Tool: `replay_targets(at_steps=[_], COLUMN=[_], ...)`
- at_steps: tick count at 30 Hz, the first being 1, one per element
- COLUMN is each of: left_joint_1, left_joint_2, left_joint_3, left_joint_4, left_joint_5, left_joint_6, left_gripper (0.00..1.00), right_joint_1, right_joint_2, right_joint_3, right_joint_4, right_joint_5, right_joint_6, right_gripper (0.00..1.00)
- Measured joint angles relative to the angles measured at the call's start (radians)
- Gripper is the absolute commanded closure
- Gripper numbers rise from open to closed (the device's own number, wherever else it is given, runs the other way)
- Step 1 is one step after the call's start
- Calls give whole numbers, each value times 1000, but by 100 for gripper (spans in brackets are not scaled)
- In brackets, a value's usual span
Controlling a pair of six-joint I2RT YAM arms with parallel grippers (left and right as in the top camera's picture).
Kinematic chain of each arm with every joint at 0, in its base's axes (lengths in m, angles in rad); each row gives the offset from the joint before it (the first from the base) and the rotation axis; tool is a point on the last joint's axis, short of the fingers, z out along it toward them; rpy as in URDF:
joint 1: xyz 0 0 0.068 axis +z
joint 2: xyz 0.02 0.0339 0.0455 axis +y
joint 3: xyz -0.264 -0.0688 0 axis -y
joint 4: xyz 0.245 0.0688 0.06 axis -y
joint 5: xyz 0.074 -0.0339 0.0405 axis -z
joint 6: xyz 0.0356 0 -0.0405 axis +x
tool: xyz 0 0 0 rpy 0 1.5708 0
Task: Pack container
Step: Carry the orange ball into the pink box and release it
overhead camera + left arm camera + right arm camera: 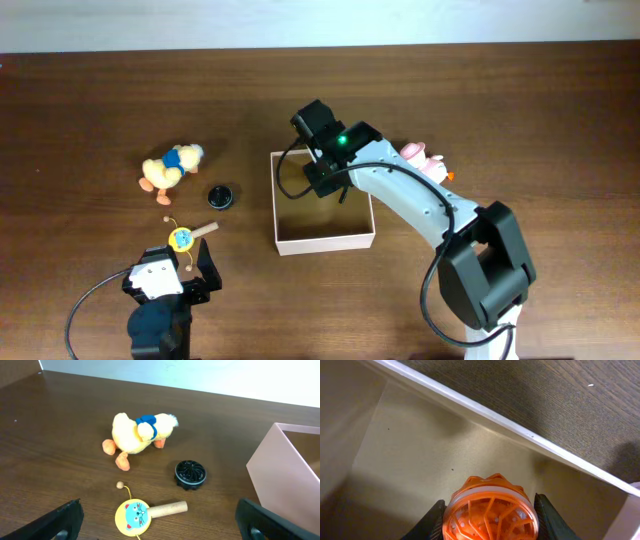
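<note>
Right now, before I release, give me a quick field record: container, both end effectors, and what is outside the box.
container: square white cardboard box, tan inside, no lid
right end effector: shut on orange ribbed ball, inside the box
left end effector: open, empty, near yellow cat-face rattle with wooden handle
outside box: yellow plush duck, black ribbed disc, pink plush toy partly behind right arm
</note>
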Motion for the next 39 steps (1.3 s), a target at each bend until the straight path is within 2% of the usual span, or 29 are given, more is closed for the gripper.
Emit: replay_targets(at_steps=[32, 33, 35, 36, 37, 39], left_joint_1=[0, 0, 0, 0, 0, 0], left_joint_2=[0, 0, 0, 0, 0, 0], left_joint_3=[0, 0, 0, 0, 0, 0], left_joint_4=[0, 0, 0, 0, 0, 0], left_joint_5=[0, 0, 0, 0, 0, 0], left_joint_6=[0, 0, 0, 0, 0, 0], left_gripper=[1, 1, 1, 1, 1, 1], right_joint_1=[-62, -63, -63, -63, -63, -63], right_joint_2=[15, 15, 15, 15, 15, 15], right_joint_3=[-21, -21, -21, -21, -21, -21], right_joint_4=[6, 7, 7, 7, 8, 10], right_joint_5=[67, 67, 67, 66, 66, 67], right_joint_6=[-3, -3, -3, 3, 1, -2], right_gripper=[78, 74, 51, 44, 38, 34])
